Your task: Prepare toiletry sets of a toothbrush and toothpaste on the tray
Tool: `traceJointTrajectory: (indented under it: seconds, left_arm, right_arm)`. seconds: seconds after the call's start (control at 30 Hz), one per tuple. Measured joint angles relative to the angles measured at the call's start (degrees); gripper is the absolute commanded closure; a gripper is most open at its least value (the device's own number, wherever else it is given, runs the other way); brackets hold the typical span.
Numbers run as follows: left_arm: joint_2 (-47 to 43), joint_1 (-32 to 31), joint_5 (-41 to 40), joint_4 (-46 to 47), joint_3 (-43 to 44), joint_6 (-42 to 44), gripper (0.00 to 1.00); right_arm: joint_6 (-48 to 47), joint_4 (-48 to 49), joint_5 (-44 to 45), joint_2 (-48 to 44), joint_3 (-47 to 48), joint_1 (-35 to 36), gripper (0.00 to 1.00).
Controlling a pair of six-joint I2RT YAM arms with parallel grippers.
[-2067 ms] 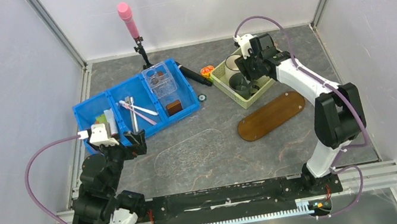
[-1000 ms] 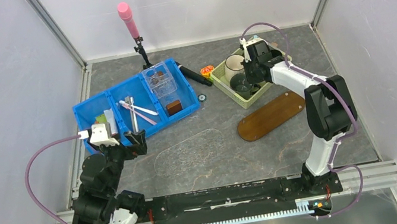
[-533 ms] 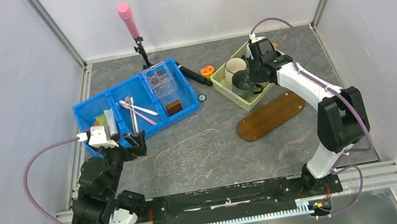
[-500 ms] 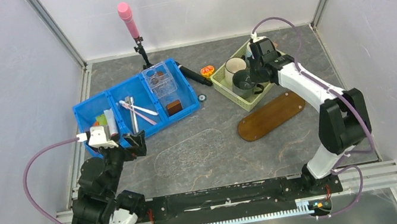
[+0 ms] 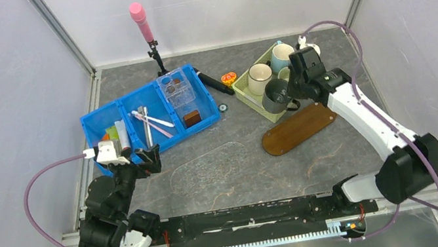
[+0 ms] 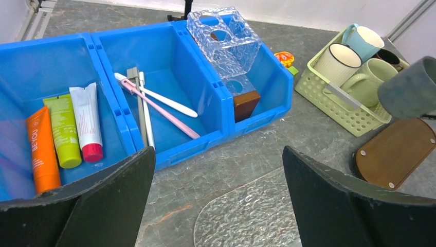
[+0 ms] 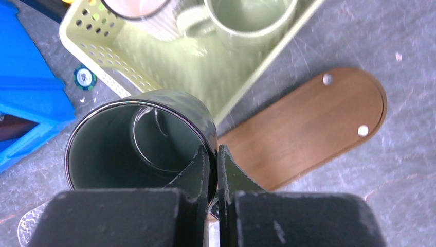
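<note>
The right gripper is clamped on the rim of a dark mug, held above the near edge of the green basket and the left end of the tray. Other mugs crowd the basket. The left gripper, jaws wide apart, hovers near the blue bin, which holds 3 tubes and the toothbrushes.

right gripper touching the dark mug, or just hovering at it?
Touching. The right wrist view shows the right gripper shut on the dark mug: one finger inside the rim, one outside, the wall pinched between them.
</note>
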Motion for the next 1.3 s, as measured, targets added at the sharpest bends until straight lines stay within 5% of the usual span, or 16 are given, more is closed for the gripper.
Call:
traceJointTrajectory:
  seconds: [0.3,0.67,1.3]
  left_arm:
    - [-0.39,-1.73,-1.20,-0.02,-0.02,-0.02,0.00]
    - [-0.87,-3.96,-3.10,-0.09,-0.02,-0.02,0.00]
    - [-1.64,-5.11,-4.46,-0.13,-0.02,-0.02,0.00]
  right_arm:
    - [9.31,-6.86,1.86,-13.09,-12.28,2.95,1.00]
    - [23.15,-12.02,9.27,-19.78,-16.61,9.84,1.00]
    - [39.32,-13.22,15.30,-15.74,-20.63,17.70,1.00]
